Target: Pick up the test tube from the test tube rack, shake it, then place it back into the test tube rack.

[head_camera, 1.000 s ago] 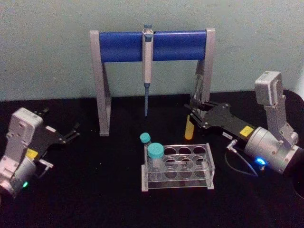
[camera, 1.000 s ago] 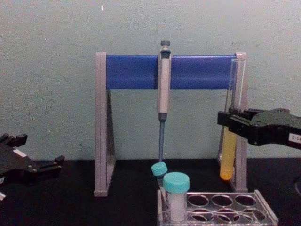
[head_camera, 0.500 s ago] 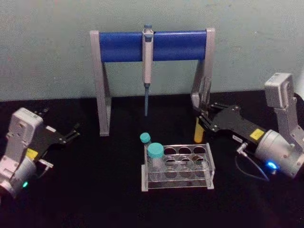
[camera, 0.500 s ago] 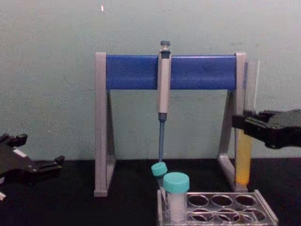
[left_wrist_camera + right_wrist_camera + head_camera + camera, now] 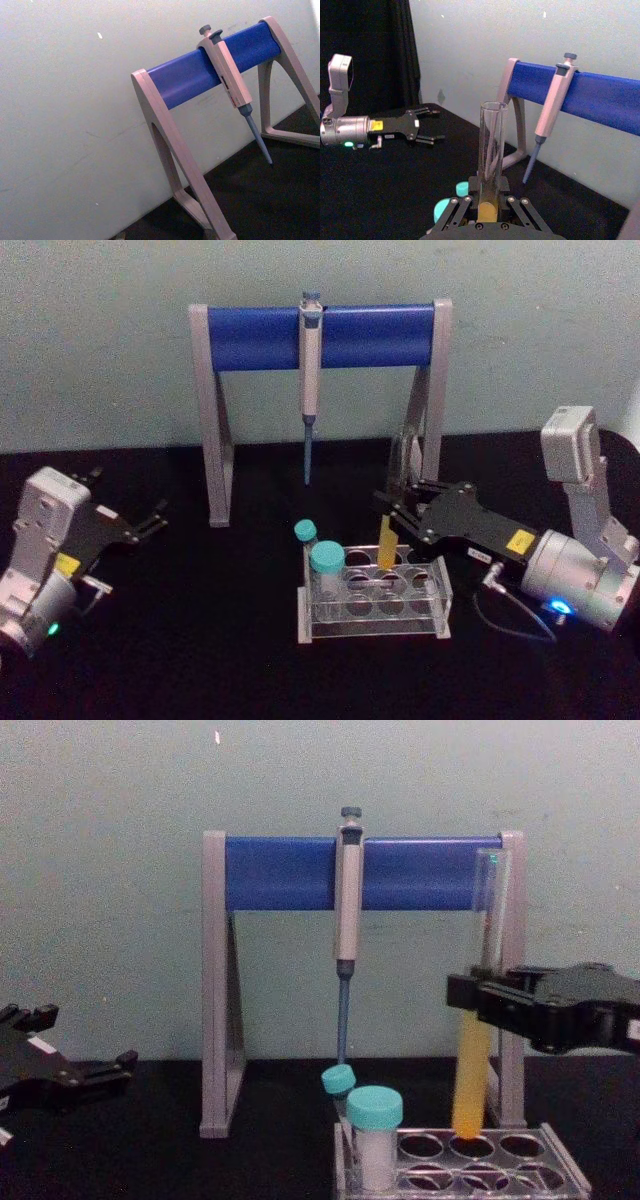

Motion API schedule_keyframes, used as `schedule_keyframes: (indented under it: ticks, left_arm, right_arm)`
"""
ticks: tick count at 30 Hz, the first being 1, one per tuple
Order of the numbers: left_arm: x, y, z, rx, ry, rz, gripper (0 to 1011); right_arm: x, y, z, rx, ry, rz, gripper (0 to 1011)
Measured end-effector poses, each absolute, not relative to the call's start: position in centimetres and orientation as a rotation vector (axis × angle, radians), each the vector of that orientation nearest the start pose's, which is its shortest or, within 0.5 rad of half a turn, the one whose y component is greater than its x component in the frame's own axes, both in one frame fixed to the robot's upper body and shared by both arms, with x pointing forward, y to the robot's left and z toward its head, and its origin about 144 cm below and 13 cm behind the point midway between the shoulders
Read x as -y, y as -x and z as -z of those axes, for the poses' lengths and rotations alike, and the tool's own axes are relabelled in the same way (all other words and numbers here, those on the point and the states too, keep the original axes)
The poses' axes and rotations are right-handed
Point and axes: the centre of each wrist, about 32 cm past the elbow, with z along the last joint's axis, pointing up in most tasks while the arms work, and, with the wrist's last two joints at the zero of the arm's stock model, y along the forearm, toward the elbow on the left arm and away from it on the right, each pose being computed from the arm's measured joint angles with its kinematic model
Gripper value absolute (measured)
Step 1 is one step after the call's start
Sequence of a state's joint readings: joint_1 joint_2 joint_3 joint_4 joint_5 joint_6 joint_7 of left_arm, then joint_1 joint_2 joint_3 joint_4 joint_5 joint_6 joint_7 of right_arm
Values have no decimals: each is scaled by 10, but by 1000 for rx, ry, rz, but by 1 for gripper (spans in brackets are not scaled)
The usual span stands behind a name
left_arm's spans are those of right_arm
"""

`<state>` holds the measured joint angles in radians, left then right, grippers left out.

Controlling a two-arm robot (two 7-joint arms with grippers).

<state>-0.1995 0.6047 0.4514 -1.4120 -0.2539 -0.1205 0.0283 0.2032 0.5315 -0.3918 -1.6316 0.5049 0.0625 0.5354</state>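
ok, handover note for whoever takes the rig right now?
Right claw: shut on the test tube, which is roughly upright with its tip at the mouth of the middle back-row hole of the test tube rack.
Left claw: open, parked far left.
Done: tube out of the rack and in grasp; the shake is still under way.
Left: finish the shake, lower until seated, release, withdraw.

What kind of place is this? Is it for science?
Probably a science lab bench: a pipette hangs on a blue stand, a clear test tube rack holds teal-capped tubes, and the right gripper holds a test tube of yellow liquid.
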Motion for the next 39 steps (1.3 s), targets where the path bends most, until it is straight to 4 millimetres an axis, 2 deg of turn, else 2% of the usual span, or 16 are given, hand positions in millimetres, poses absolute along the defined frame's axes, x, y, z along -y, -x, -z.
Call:
schedule_keyframes:
  ticks: [6, 13, 39]
  left_arm:
    - [-310, -489, -1140, 285, -304, -1248, 1009]
    - [-310, -489, -1140, 285, -304, -1248, 1010]
    - [-310, -489, -1140, 285, -304, -1248, 1010]
  right_arm:
    - [253, -506, -1198, 51, 28, 686, 229]
    - [254, -515, -1195, 90, 19, 773, 229]
    - [257, -514, -1194, 87, 30, 796, 229]
